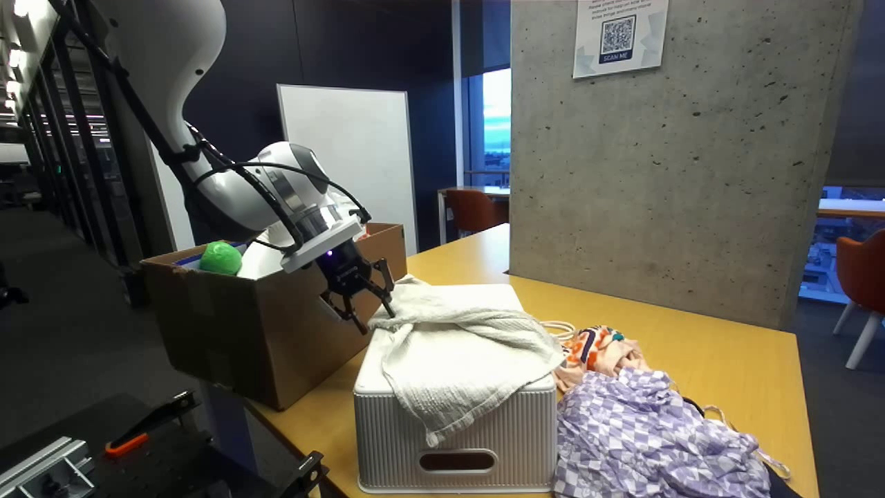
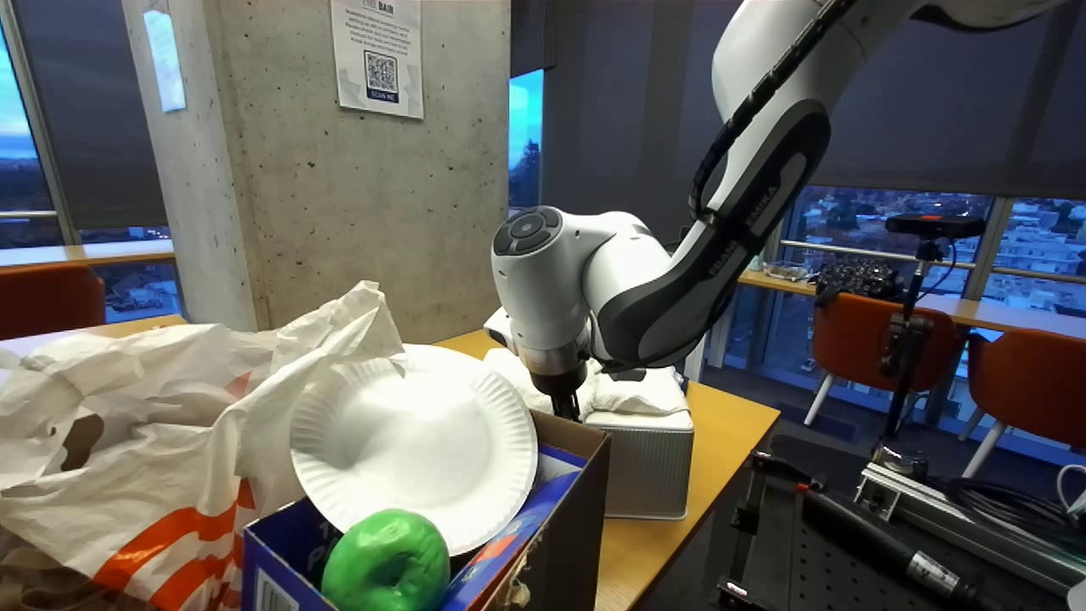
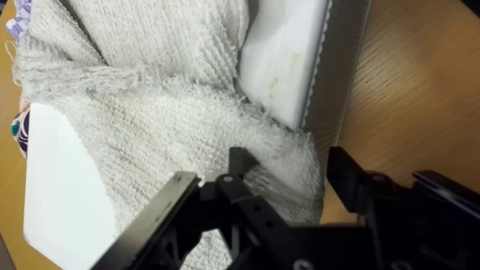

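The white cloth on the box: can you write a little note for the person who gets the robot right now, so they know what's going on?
Grip: the end effector is open, jaws apart astride an edge of the white cloth. I can't tell if they touch it.
Where: the white cloth lies across the white box, hanging over one side. A purple checked cloth lies beside the box.
Done: the end effector is at the white cloth.
Left: no grip on it yet.

All views share the cloth (image 3: 165,123), wrist view closest.
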Controlling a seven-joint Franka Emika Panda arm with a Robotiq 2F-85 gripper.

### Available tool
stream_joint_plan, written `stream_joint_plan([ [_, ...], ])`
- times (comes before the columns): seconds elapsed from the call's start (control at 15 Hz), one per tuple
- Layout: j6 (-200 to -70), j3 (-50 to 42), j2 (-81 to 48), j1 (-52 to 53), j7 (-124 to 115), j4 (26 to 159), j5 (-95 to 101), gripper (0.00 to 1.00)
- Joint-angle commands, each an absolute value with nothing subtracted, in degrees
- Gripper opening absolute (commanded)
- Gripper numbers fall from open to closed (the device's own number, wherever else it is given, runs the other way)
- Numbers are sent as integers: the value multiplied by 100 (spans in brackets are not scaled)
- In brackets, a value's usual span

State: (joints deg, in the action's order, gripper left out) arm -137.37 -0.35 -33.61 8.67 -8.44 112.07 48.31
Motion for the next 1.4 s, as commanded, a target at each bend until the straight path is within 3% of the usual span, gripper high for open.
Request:
stream_joint_plan([
  [0.0,-13800,-135,-3371,970,-942,11125,5027,28],
  [0.2,-13771,-149,-3270,974,-957,11165,5126,7],
  [0.33,-13748,-149,-3218,979,-971,11178,5165,0],
  [1.33,-13604,-236,-2607,928,-900,11027,5372,1],
])
